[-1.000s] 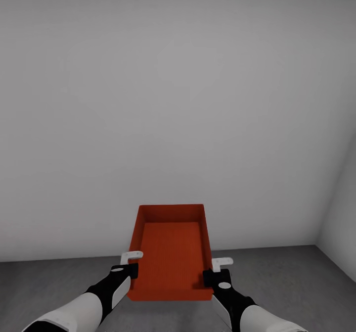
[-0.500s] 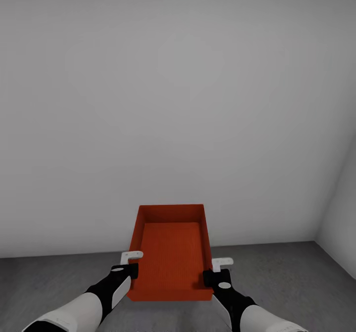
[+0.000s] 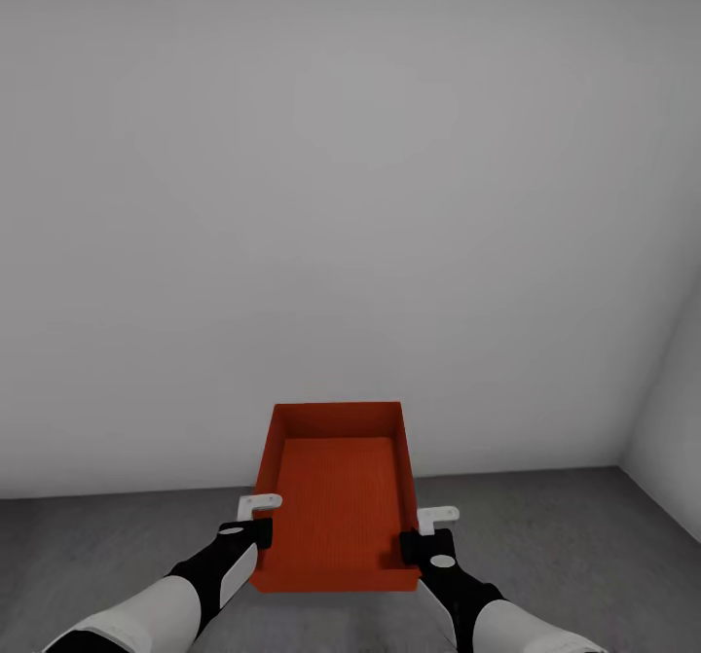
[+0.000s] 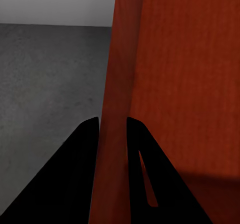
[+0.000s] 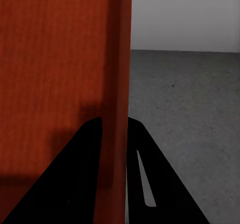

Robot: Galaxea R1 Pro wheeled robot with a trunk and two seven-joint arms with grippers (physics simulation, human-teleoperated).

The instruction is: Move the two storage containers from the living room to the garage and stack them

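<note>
1. You have one orange-red bin (image 3: 336, 492) in front of you, open at the top, with nothing inside it but its ribbed bottom.
2. Your left gripper (image 3: 255, 520) is pinched onto the bin's left side wall: in the left wrist view one dark finger (image 4: 82, 174) sits outside the thin wall and the other inside, both pressed to it.
3. Your right gripper (image 3: 428, 528) is clamped the same way on the right side wall, with one finger (image 5: 145, 174) on each face of the wall.
4. The bin hangs between the two grippers, held near its end closest to you, with its long axis pointing away from you toward the white wall (image 3: 350, 196).
5. It is held above the dark grey speckled floor (image 3: 545, 526), not resting on it.
</note>
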